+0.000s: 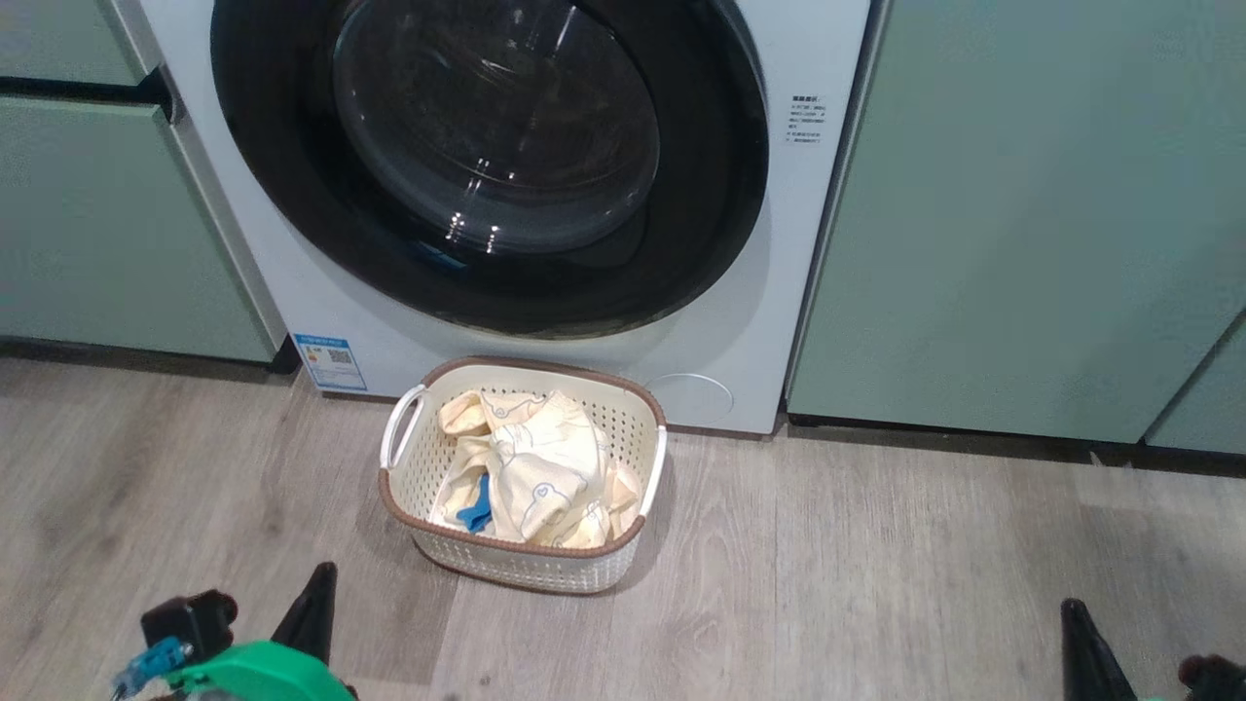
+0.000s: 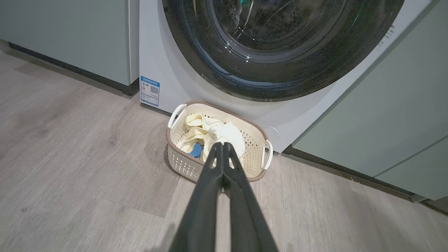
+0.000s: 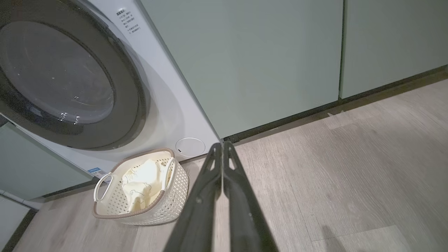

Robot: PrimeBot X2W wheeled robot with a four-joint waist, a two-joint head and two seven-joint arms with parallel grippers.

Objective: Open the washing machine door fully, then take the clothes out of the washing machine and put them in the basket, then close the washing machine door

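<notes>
**Final step looks done**

L tool point(image 2: 222, 144) & R tool point(image 3: 222, 143), fingers pressed together and empty, hang on the near side of the basket point(image 1: 545, 367). Clothes point(image 1: 540, 467) lie inside it. Just behind the basket: washing machine point(image 1: 720, 360), door point(image 1: 273, 195) apparently shut flush. Next: prob. just confirm the latch.

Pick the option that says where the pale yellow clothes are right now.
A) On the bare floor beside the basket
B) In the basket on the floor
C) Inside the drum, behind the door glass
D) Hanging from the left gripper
B: the clothes lie heaped inside the basket, which stands on the wooden floor just in front of the closed washing machine door.
</notes>
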